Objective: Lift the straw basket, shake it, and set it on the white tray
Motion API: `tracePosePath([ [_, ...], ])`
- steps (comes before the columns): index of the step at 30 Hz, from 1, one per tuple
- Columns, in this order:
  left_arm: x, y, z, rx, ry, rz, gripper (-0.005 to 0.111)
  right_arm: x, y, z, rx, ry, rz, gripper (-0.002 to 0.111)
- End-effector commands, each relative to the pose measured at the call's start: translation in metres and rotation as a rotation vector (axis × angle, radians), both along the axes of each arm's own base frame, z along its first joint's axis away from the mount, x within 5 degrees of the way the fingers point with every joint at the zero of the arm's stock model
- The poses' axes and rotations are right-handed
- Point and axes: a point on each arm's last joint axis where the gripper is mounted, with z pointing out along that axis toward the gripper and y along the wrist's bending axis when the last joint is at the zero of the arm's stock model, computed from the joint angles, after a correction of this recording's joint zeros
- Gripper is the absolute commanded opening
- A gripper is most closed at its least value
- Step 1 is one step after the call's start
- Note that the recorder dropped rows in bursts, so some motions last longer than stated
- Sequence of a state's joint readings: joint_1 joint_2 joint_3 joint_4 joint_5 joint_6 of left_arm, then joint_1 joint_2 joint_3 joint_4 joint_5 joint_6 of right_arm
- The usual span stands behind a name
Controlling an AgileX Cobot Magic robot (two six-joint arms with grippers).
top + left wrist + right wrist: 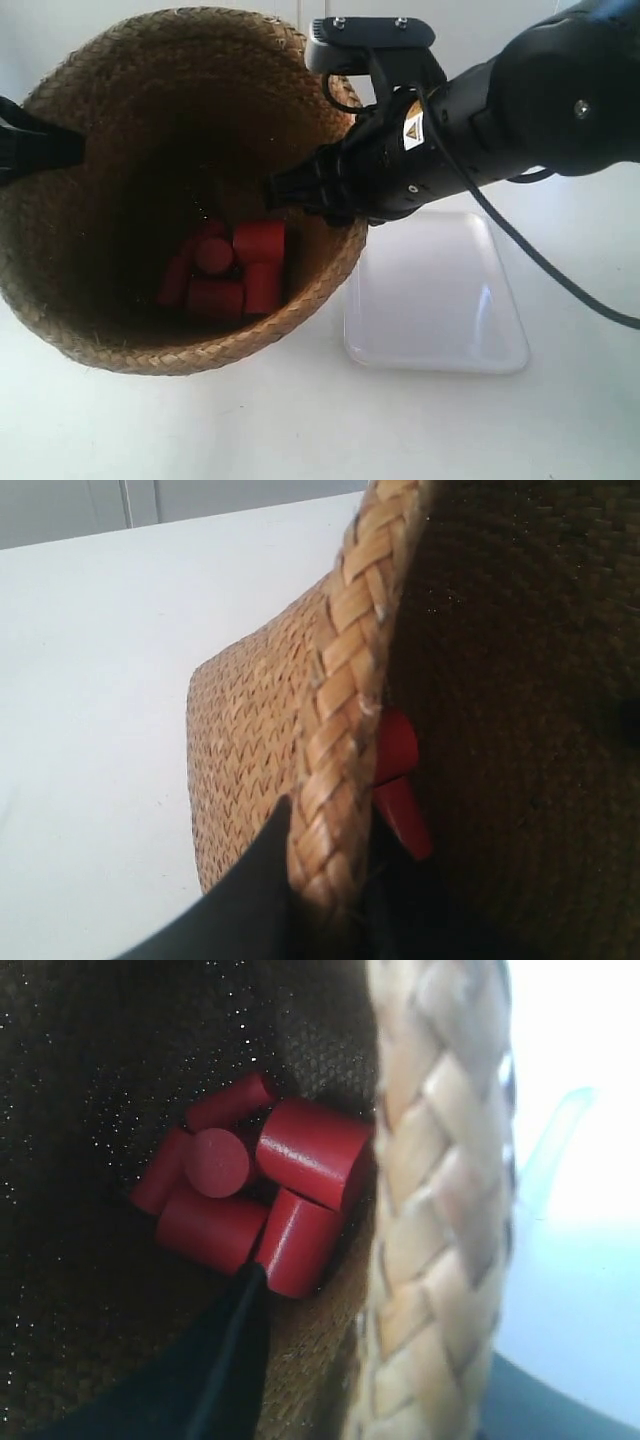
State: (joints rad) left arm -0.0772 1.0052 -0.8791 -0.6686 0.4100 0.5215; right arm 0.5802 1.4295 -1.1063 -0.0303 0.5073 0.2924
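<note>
Plain white surface [300,430], bare in the foreground. One white tray [437,300] lies flat on it, glossy, low rim, toward the exterior view's right. A straw basket [150,330] overlaps the tray's left edge in view. Cannot tell whether it touches the surface.

The arm at the exterior view's right [540,100] is pretty chunky matte black plastic, with a little yellow-triangle warning sticker [411,131], a loose black cable [545,270] trailing off it, and a dark grey bracket [370,42] topped with two silver screws [340,22].
</note>
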Motion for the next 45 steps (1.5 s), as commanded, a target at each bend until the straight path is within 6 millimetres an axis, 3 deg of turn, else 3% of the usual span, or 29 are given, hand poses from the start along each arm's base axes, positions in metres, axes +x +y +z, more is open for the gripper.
tracePosePath([
  [1, -0.008, -0.001, 0.009, 0.005, -0.050, -0.017, 0.000, -0.003, -0.002, 0.003, 0.005, 0.009, -0.002, 0.000],
  [13, -0.006, 0.002, 0.013, -0.014, -0.082, 0.033, 0.000, 0.004, 0.002, -0.014, -0.065, 0.042, 0.023, 0.000],
  [30, -0.011, -0.001, 0.007, 0.056, -0.041, -0.046, 0.000, -0.002, -0.002, -0.004, -0.077, 0.007, 0.054, 0.000],
  [39, -0.006, 0.003, -0.005, 0.022, -0.056, 0.027, 0.000, 0.007, 0.004, -0.019, -0.080, 0.005, 0.057, 0.000],
  [45, -0.008, 0.002, -0.009, 0.023, -0.031, 0.012, 0.000, 0.004, 0.002, -0.016, -0.079, 0.017, 0.050, 0.000],
])
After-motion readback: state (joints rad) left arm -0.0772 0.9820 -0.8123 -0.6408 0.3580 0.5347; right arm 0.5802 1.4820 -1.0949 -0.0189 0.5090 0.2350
